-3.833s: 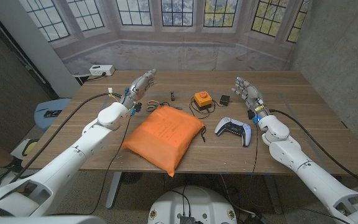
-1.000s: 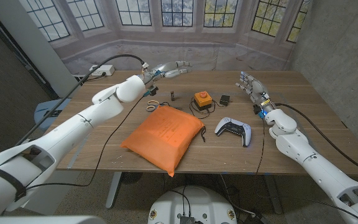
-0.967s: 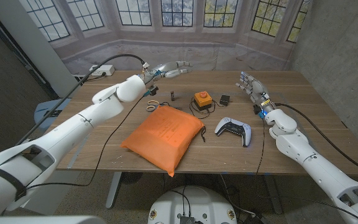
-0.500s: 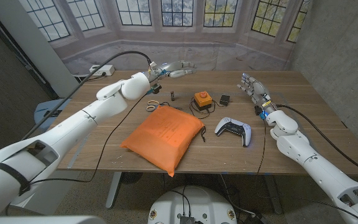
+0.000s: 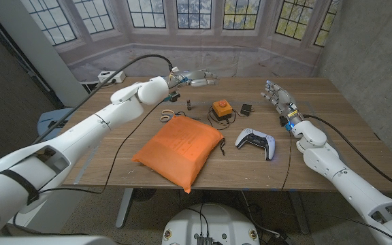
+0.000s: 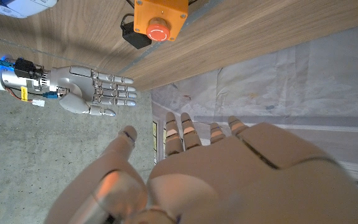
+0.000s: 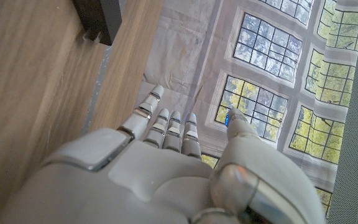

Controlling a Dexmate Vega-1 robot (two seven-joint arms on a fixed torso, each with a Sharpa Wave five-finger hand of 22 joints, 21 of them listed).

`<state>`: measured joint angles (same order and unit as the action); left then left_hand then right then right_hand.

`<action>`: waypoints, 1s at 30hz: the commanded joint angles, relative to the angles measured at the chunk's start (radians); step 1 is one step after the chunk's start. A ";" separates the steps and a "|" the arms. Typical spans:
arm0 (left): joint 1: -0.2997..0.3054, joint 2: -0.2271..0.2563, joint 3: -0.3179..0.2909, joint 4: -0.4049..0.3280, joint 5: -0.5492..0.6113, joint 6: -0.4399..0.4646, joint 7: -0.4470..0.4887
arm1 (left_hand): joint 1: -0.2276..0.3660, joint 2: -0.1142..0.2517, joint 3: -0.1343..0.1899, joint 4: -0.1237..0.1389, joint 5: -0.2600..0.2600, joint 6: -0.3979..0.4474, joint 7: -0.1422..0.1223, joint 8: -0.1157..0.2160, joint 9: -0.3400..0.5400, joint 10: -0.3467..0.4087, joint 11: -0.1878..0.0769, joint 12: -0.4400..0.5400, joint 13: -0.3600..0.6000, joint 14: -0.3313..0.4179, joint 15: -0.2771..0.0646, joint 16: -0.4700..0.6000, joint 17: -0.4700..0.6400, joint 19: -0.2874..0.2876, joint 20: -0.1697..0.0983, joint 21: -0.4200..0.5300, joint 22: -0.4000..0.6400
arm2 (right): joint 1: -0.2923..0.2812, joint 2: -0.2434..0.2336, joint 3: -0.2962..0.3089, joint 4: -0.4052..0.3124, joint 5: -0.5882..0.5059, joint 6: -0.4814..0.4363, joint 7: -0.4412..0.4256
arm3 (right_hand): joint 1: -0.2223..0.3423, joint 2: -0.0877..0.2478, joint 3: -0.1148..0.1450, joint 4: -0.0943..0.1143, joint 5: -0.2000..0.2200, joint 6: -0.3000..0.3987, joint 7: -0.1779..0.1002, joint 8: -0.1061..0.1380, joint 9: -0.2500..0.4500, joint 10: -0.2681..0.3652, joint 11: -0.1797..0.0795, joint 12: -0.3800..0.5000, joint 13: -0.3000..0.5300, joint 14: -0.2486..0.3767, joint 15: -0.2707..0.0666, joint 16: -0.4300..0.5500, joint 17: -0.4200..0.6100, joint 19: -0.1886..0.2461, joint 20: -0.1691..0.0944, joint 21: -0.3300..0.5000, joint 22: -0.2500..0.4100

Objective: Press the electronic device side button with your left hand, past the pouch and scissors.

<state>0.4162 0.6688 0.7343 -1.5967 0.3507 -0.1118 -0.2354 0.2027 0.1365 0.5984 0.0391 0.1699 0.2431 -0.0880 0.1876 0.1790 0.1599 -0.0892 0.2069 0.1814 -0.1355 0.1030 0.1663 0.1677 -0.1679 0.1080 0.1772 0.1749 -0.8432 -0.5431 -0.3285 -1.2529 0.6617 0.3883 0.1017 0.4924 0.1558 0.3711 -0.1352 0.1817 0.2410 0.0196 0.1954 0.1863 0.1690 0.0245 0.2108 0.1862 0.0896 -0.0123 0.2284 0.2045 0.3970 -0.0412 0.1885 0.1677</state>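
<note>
The left hand (fingers spread, empty) had reached farther right toward the square orange plastic button box, past the flat orange fabric pouch; right hand open and empty

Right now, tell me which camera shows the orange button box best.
The left wrist view: the orange button box is large there, its red button facing the camera, with the left hand open in the foreground. The head view shows the box small on the table, beyond the orange pouch. I cannot make it out in the right wrist view.
</note>
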 commanded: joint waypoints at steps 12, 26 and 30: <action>-0.074 -0.041 0.069 0.049 0.020 0.024 -0.125 | -0.029 0.001 -0.002 0.025 0.004 -0.028 -0.005 -0.011 0.001 0.003 0.006 -0.003 0.002 -0.031 -0.005 0.006 0.004 -0.050 -0.014 -0.003 0.005 | -0.011 0.004 0.011 0.010 0.009 0.019 -0.001 | 0.014 0.000 0.003 -0.005 0.004 0.002 -0.001 -0.001 0.001 0.008 -0.006 -0.004 0.001 -0.004 0.001 -0.006 0.001 -0.003 0.001 0.000 0.003; -0.104 -0.048 0.104 0.052 0.058 0.069 -0.174 | -0.062 -0.004 -0.014 0.053 0.004 -0.023 0.001 -0.004 0.001 0.017 0.009 -0.001 0.002 -0.037 -0.003 0.012 0.006 -0.074 -0.027 0.002 0.006 | -0.021 0.010 0.014 0.007 0.008 0.031 -0.013 | 0.012 -0.001 0.000 -0.005 0.004 0.000 -0.001 -0.002 0.001 0.007 -0.006 -0.007 0.002 -0.006 0.002 -0.007 0.001 -0.005 0.002 0.000 0.003; -0.114 -0.050 0.110 0.055 0.064 0.069 -0.181 | -0.072 -0.006 -0.017 0.060 0.004 -0.009 0.003 0.001 0.001 0.033 0.002 0.004 0.002 -0.031 -0.003 0.016 0.005 -0.077 -0.030 0.005 0.006 | -0.021 0.010 0.014 0.005 0.005 0.031 -0.018 | 0.009 -0.003 -0.003 -0.003 0.003 0.000 -0.001 -0.003 0.001 0.006 -0.004 -0.008 0.002 -0.010 0.003 -0.009 0.001 -0.006 0.002 0.000 0.003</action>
<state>0.3278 0.6257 0.8208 -1.5480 0.3897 -0.0641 -0.3840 0.1421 0.1314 0.5790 0.0886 0.1700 0.2219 -0.0855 0.1816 0.1767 0.1755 -0.0824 0.2069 0.1816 -0.1684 0.1000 0.1742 0.1701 -0.1701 0.0832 0.1751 0.1795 -0.8589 -0.5356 -0.3159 -1.2423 0.6698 0.4141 0.0956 0.4924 0.1558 0.3712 -0.1351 0.1815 0.2410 0.0197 0.1954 0.1864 0.1690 0.0246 0.2032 0.1863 0.0823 -0.0087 0.2207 0.2048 0.3973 -0.0410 0.1886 0.1677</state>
